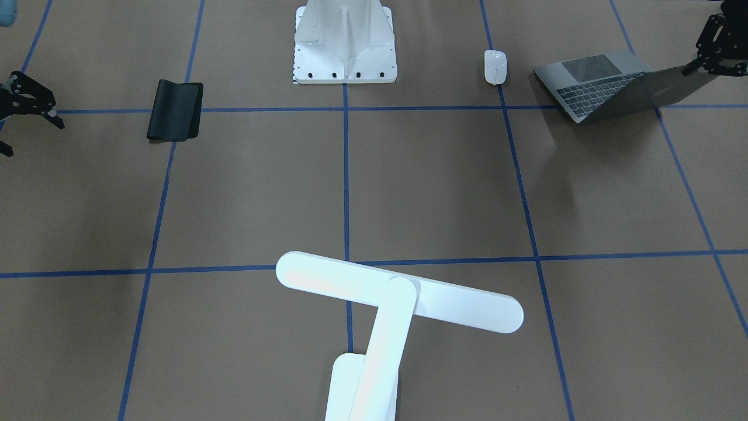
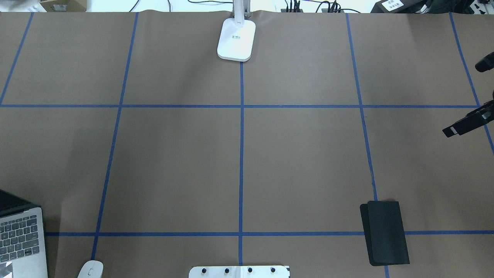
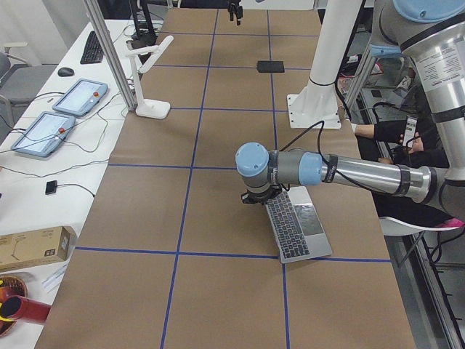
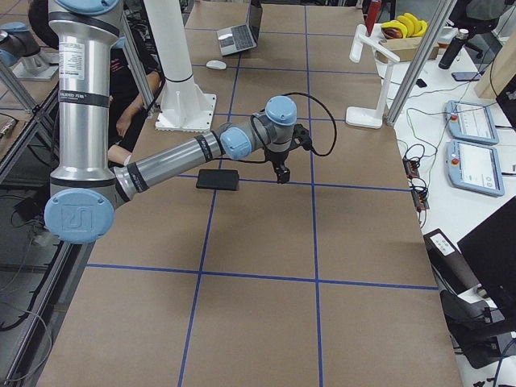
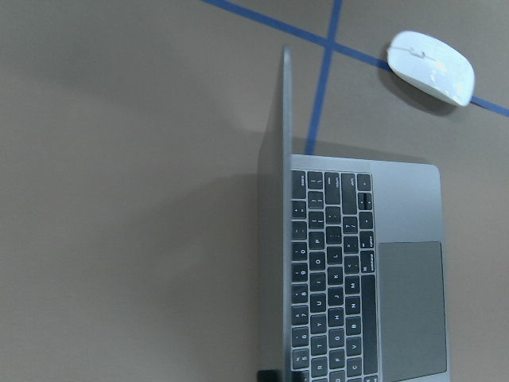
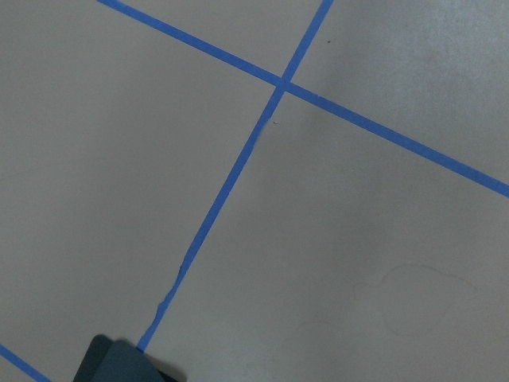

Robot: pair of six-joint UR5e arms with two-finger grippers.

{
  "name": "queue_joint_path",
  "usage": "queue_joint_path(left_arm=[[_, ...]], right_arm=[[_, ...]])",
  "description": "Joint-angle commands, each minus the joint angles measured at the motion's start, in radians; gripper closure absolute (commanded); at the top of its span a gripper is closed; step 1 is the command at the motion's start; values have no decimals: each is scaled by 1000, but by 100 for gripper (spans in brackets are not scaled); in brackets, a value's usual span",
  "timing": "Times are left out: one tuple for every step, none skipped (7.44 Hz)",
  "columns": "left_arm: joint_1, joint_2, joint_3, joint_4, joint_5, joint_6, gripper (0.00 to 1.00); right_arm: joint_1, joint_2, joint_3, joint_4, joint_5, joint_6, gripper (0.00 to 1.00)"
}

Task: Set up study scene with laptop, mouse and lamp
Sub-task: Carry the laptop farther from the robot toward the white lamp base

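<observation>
Overhead exterior view, left to right: the laptop (image 2: 21,239) sits open at 8 o'clock on the tabletop (image 2: 173,162), with the mouse (image 2: 90,269) near it at 7, not touching. The lamp (image 2: 236,38) stands at 12 on the centre tape line, well apart from both arms. A black mat (image 2: 384,233) lies at 4. Your right tool (image 2: 461,100) hangs at 3, jaws spread wide and holding nothing.

By my judgement, the coming move turns on how the laptop's lid lies against your left tool (image 1: 701,63). That tool sits at the lid's upper edge. From its wrist camera the edge runs from 12 to 6, straight toward the tool, with the keyboard on the 3 o'clock side and the mouse at 1. The jaws pinch the lid. Your left arm is plainly nearer the laptop and mouse, and your right is nearer the mat.
</observation>
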Motion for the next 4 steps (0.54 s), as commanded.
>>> queue_joint_path(left_arm=[[-39,-173,3,181,0,-9,96],[-43,-258,9,261,1,-12,96],[-43,-333,14,329,1,-38,96],[-41,-397,20,340,1,-110,96]], right_arm=[[-1,2,-11,-2,2,0,0],[-1,3,-14,-2,2,2,0],[-1,4,-20,-2,2,2,0],[-1,4,-23,-2,2,11,0]])
